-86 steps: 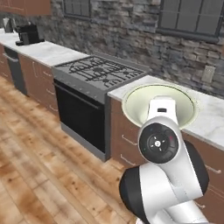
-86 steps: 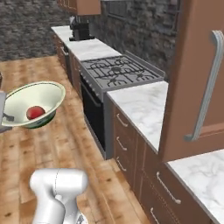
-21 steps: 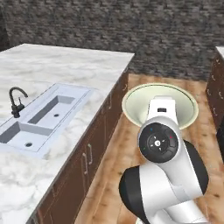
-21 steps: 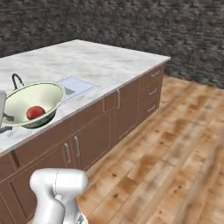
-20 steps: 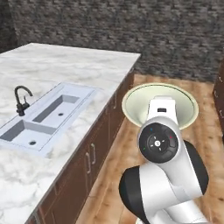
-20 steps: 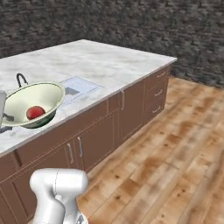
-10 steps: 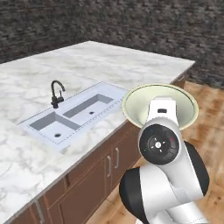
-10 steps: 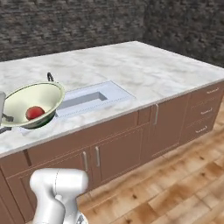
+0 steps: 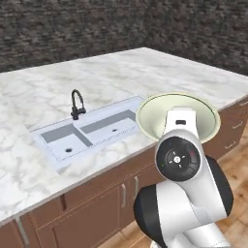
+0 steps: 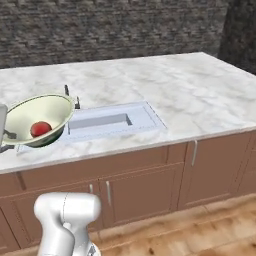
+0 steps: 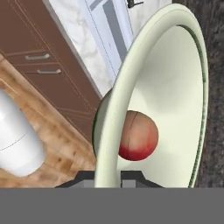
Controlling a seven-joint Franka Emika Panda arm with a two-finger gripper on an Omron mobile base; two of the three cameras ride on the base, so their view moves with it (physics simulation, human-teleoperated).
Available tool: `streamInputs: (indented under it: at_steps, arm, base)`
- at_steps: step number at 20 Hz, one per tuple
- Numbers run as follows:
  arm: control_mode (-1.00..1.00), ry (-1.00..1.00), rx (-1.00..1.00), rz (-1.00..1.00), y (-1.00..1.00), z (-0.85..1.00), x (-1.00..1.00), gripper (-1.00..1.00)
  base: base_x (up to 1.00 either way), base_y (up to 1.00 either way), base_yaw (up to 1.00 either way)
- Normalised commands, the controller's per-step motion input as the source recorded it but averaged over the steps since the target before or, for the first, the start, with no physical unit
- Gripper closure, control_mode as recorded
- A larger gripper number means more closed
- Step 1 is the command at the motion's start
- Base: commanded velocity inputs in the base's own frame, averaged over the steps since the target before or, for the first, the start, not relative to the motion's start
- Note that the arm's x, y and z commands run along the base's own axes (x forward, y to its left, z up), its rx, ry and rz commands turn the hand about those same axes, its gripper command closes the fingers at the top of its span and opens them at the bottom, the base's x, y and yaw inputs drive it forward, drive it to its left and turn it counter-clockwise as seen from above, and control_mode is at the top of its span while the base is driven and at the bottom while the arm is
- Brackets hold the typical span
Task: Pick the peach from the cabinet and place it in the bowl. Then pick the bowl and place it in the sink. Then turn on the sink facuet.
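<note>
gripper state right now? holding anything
gripper: jaws shut on the rim of the bowl, which it holds tilted with the peach inside.

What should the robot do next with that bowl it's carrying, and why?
Probably carry the bowl forward over a basin of the sink and lower it in. The peach already lies in the bowl, the claw is shut on its rim, and the bowl hangs in the air at the counter's front edge, tilted, not yet over a basin. A slow move seems wise.

A white marble counter (image 9: 111,77) (grey-veined) tops brown cabinet doors (image 10: 140,192).
</note>
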Motion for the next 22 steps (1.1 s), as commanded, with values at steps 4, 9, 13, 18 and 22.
streamInputs:
  at_steps: [4, 9, 13, 18, 22]
  arm:
    - [1.0, 0.0, 0.0, 0.0, 0.0, 0.0, 0.0, 1.0]
    - [1.0, 0.0, 0.0, 0.0, 0.0, 0.0, 0.0, 1.0]
    - [1.0, 0.0, 0.0, 0.0, 0.0, 0.0, 0.0, 1.0]
    - [1.0, 0.0, 0.0, 0.0, 0.0, 0.0, 0.0, 1.0]
    - [1.0, 0.0, 0.0, 0.0, 0.0, 0.0, 0.0, 1.0]
  base:
    - [0.3, -0.23, 0.49]
    - [0.68, -0.29, 0.38]
    - [0.75, -0.33, 0.28]
    - [0.47, -0.15, 0.18]
    - [0.29, 0.0, 0.05]
